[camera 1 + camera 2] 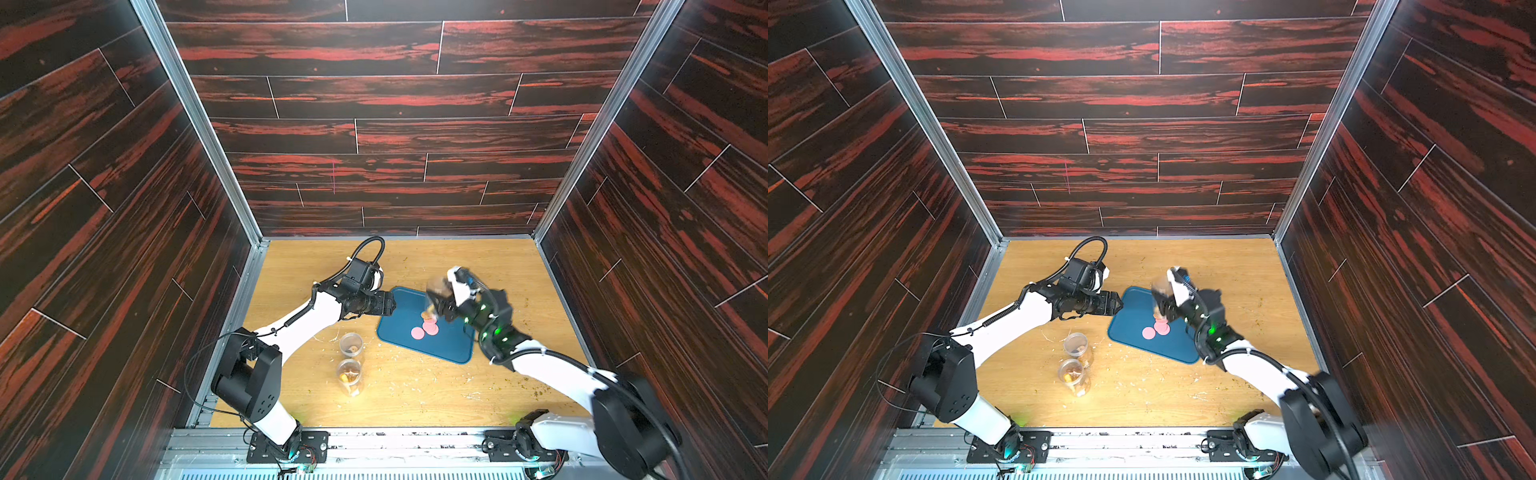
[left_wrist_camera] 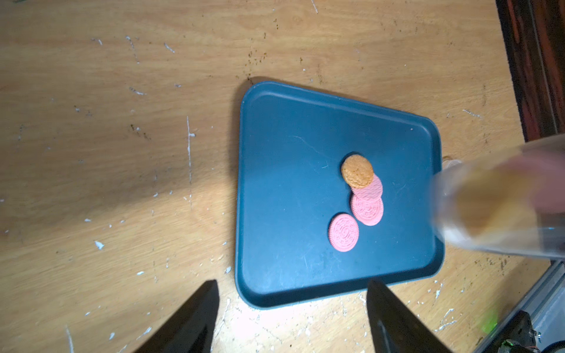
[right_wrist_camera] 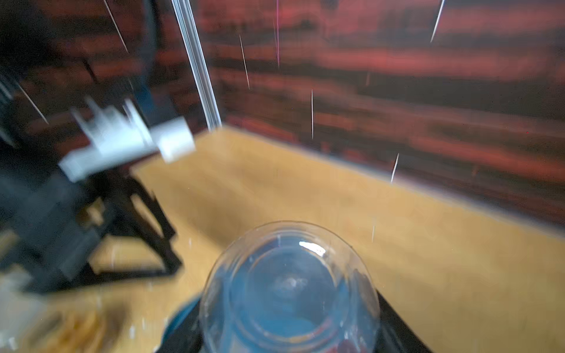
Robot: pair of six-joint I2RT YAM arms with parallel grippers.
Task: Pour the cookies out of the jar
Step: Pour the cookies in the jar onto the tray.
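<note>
A clear jar (image 1: 437, 291) (image 1: 1160, 287) hangs tipped mouth-down over the blue tray (image 1: 440, 353) (image 1: 1133, 320), with my right gripper (image 1: 441, 308) (image 1: 1166, 309) shut on it. Seen from the right wrist, its round base (image 3: 290, 287) fills the space between the dark fingers. The cookies (image 1: 424, 329) lie mid-tray: three pink discs (image 2: 343, 232) and a tan round (image 2: 357, 170) resting on one of them. Blurred yellow and pink shapes show inside the jar (image 2: 495, 207). My left gripper (image 1: 392, 303) (image 2: 292, 282) stands open and empty at the tray's left edge.
Two more clear jars (image 1: 351, 345) (image 1: 349, 377) holding biscuits stand upright on the wooden table, left of the tray and in front of my left arm. Crumbs are scattered over the table. Dark panel walls enclose the table on three sides.
</note>
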